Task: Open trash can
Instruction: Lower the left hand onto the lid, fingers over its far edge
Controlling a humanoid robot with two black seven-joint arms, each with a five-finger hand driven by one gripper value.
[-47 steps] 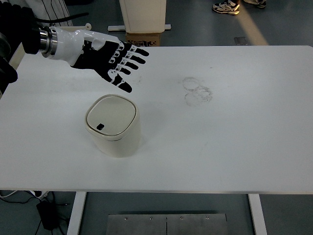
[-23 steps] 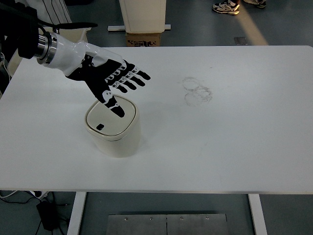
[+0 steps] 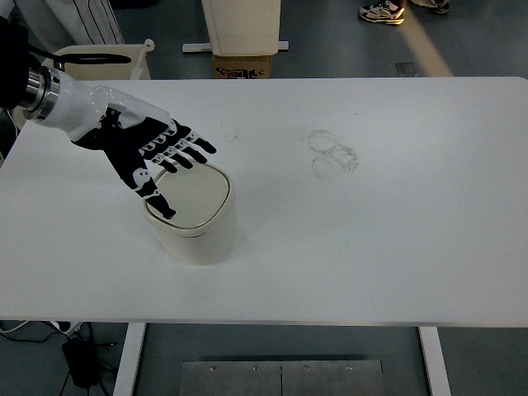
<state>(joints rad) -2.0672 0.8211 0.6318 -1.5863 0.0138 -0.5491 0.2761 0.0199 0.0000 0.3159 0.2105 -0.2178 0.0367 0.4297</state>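
A small cream trash can (image 3: 200,227) stands on the white table (image 3: 371,223), left of centre, its flat lid (image 3: 198,196) down. My left hand (image 3: 157,161), black and white, reaches in from the upper left and hovers over the lid's left part with fingers spread, holding nothing. Its thumb (image 3: 155,198) lies over the lid's front left, hiding the dark push button. Whether the hand touches the lid cannot be told. The right arm does not show.
Faint ring marks (image 3: 332,153) stain the table right of the can. Beyond the far table edge stand a white bin (image 3: 242,25), a cardboard box (image 3: 242,65) and a person's shoes (image 3: 382,11). The table's left edge is close to my forearm.
My left hand has moved down and to the left, from beyond the can to over its lid. The lid stays down and the can has not shifted.
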